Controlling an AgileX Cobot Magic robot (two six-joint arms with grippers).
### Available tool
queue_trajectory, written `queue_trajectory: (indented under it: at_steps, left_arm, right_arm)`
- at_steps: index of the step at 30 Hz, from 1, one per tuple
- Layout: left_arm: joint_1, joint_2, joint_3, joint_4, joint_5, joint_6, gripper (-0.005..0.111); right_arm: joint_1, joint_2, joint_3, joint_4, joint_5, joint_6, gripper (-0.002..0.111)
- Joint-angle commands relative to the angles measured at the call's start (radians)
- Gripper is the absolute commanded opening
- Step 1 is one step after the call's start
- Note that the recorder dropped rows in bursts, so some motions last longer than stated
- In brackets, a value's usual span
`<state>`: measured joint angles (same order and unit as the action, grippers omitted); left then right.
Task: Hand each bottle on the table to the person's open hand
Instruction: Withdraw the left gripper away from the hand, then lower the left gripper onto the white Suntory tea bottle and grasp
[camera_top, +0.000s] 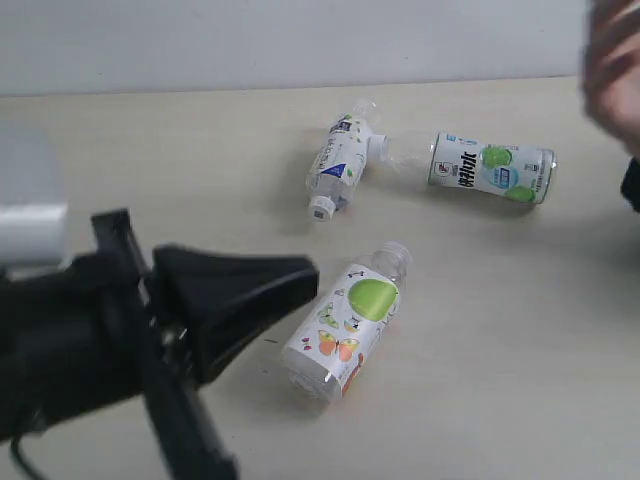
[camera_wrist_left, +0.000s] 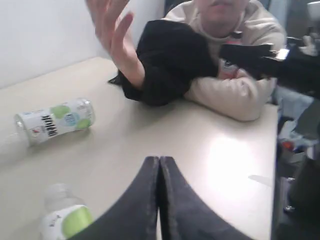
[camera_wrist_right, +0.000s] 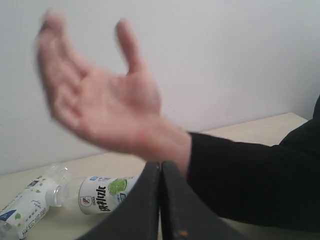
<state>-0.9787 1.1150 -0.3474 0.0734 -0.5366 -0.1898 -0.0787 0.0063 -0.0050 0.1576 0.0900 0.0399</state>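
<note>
Three bottles lie on their sides on the table. A blue-labelled bottle is at the back middle. To its right is a lime-labelled bottle. A bottle with a green circle and butterflies lies nearest the front. My left gripper is shut and empty, its tip just left of the butterfly bottle. My right gripper is shut and empty, below the person's open hand, which is raised and blurred.
The person sits at the table's far side, a cream-sleeved forearm resting on it. A pale wall runs behind the table. A black piece of the other arm shows in the left wrist view.
</note>
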Motion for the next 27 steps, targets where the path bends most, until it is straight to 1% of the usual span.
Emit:
queue_trajectory:
  at_steps: [1, 4, 6, 8, 11, 13, 21, 24, 26, 27]
  left_arm:
    - [0.067, 0.055, -0.311, -0.039, 0.416, 0.070, 0.000]
    - [0.137, 0.106, -0.472, -0.039, 0.526, 0.070, 0.000]
    - [0.191, 0.158, -0.591, -0.037, 0.633, 0.070, 0.000]
    - [0.242, 0.228, -0.722, -0.031, 0.813, 0.070, 0.000]
    - [0.295, 0.350, -0.888, -0.025, 1.066, 0.079, 0.000]
    - [0.317, 0.430, -0.967, -0.025, 1.169, 0.079, 0.000]
    - [0.328, 0.760, -1.249, 0.006, 1.318, 0.043, 0.000]
    - [0.346, 0.859, -1.348, 0.016, 1.329, -0.013, 0.001]
    - [0.363, 0.909, -1.398, 0.016, 1.329, -0.027, 0.008]
    - [0.369, 0.933, -1.420, 0.016, 1.329, -0.032, 0.014]
  right_arm:
    - [0.001, -0.006, 0.005, 0.002, -0.003, -0.001, 0.000]
    - [0.001, -0.006, 0.005, 0.002, -0.003, -0.001, 0.000]
    - [0.001, -0.006, 0.005, 0.002, -0.003, -0.001, 0.000]
    - [0.001, -0.006, 0.005, 0.002, -0.003, -0.001, 0.000]
    - [0.001, -0.006, 0.005, 0.002, -0.003, -0.001, 0.000]
    - [0.001, -0.006, 0.005, 0.002, -0.003, -0.001, 0.000]
    - [0.001, -0.006, 0.005, 0.002, -0.003, -0.001, 0.000]
    - [0.001, -0.006, 0.005, 0.002, -0.003, -0.001, 0.000]
    - [0.001, -0.006, 0.005, 0.002, -0.003, -0.001, 0.000]
    - [0.001, -0.006, 0.005, 0.002, -0.003, -0.001, 0.000]
